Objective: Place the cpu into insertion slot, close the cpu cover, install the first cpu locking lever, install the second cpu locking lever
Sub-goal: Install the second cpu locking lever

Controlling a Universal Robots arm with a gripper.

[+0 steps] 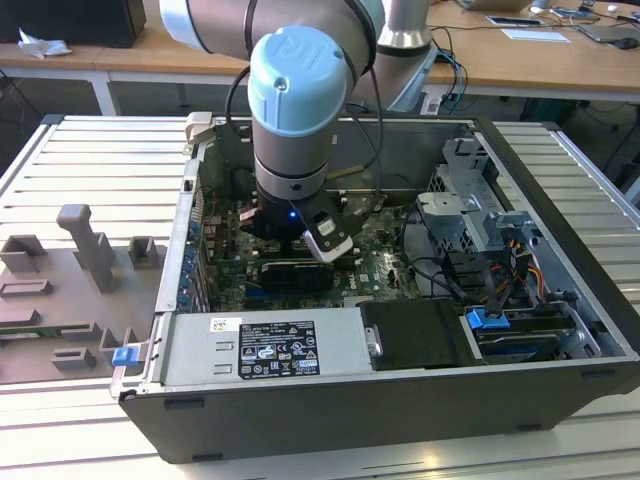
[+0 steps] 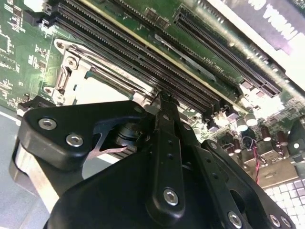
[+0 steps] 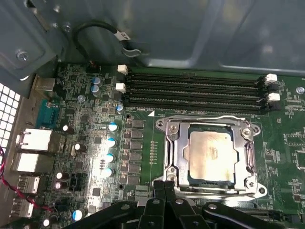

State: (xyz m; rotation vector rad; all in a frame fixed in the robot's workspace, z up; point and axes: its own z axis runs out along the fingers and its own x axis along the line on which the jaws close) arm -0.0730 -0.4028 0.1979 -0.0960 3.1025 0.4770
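Pale silver-grey metal at the heart of the first wrist view: the cpu (image 3: 212,156), flat and square inside the insertion slot (image 3: 187,171), with only a thin dark strip of socket frame around it. Over both, lying down flat, the cpu cover (image 3: 174,157), with the chip's top visible through its square window. Along two of the cover's edges, thin wire locking levers (image 3: 249,155); cannot tell whether hooked home. All around, green circuit board (image 3: 143,157), and just beyond the socket, four long black memory slots (image 3: 195,88) in parallel rows.

Just beside the socket's near edge, in both wrist views, the black gripper (image 3: 165,185) (image 2: 164,98): fingers pressed together side by side, gripping nothing, tips low over the board at the rim of the cover. Cannot tell whether touching the metal or hovering just clear of it.

From the exterior view, reaching straight down into the open computer case (image 1: 560,200), the grey arm with its pale blue joint cap (image 1: 300,90), wrist deep among the components. In front of it, inside the case, the silver power supply box (image 1: 265,345). Under the case, a slatted metal table (image 1: 90,150); on it, toward the exterior view's left, a grey fixture tray (image 1: 80,270) with raised blocks, well apart from the arm.
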